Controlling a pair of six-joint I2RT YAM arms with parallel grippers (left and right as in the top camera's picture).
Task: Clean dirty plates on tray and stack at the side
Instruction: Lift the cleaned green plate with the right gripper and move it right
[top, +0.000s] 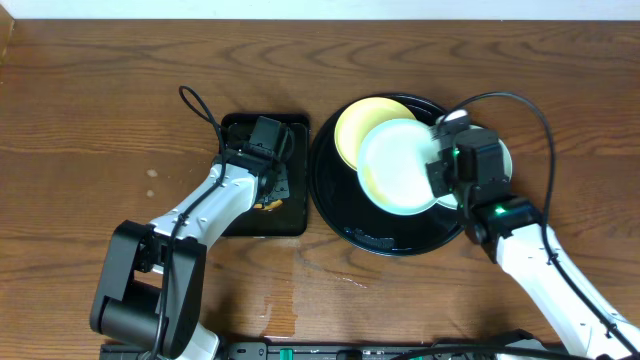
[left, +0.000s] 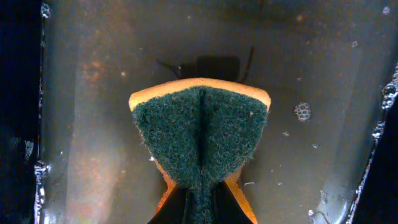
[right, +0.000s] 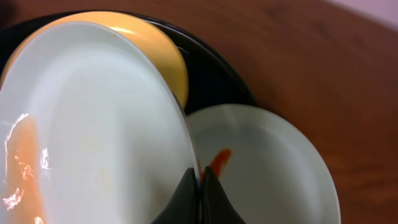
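Note:
My right gripper (top: 441, 168) (right: 200, 178) is shut on the rim of a pale mint plate (top: 398, 165) (right: 93, 124), which is tilted above the round black tray (top: 330, 200) (right: 217, 74) and carries an orange smear on its left side. A pale yellow plate (top: 362, 125) (right: 158, 46) lies behind it on the tray. A second mint plate (top: 505, 160) (right: 267, 168) with a red sauce streak lies under the right gripper. My left gripper (top: 272, 175) (left: 199, 202) is shut on a green-and-orange sponge (left: 199, 130), folded between its jaws.
The sponge hangs over a small rectangular black tray (top: 240, 215) (left: 323, 74) with wet film and bubbles, just left of the round tray. Brown wooden table (top: 100, 120) surrounds both. The left arm's base (top: 140, 290) stands at the front left.

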